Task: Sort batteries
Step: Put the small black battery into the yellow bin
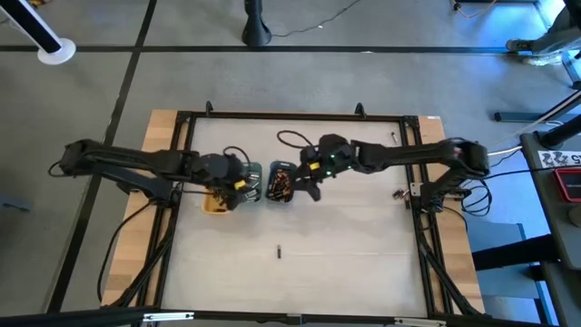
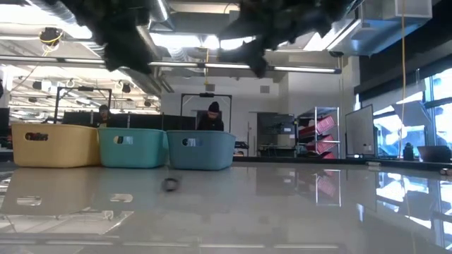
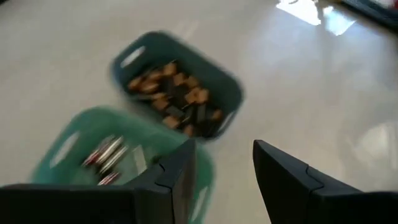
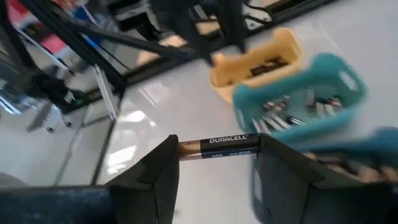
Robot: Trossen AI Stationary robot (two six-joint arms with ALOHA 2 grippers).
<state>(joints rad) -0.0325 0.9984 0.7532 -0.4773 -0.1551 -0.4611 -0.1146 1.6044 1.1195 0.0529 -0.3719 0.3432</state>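
Three small trays stand in a row: yellow [image 1: 215,203], green [image 1: 251,181] and grey-blue [image 1: 280,183]. In the left wrist view the grey-blue tray [image 3: 177,87] holds copper-and-dark batteries [image 3: 180,102], and the green tray [image 3: 118,165] holds silvery ones. My left gripper [image 3: 224,171] hovers open above the green tray's edge. My right gripper [image 4: 217,155] hangs over the table next to the grey-blue tray [image 4: 367,155], shut on one copper-and-black AAA battery [image 4: 224,145]. One lone battery [image 1: 280,251] lies flat on the table nearer the front. My right gripper pinches the AAA battery between its two fingertips. The battery spans the gap lengthwise, its copper end [image 4: 188,148] against one finger and its black end [image 4: 252,142] against the other. It sits level and lifted clear of the table.
Black frame rails [image 1: 290,116] run around the table top. A black cable [image 1: 290,138] loops behind the trays. Bare table lies toward the near edge around the lone battery [image 2: 171,184]. People sit in the room beyond the table.
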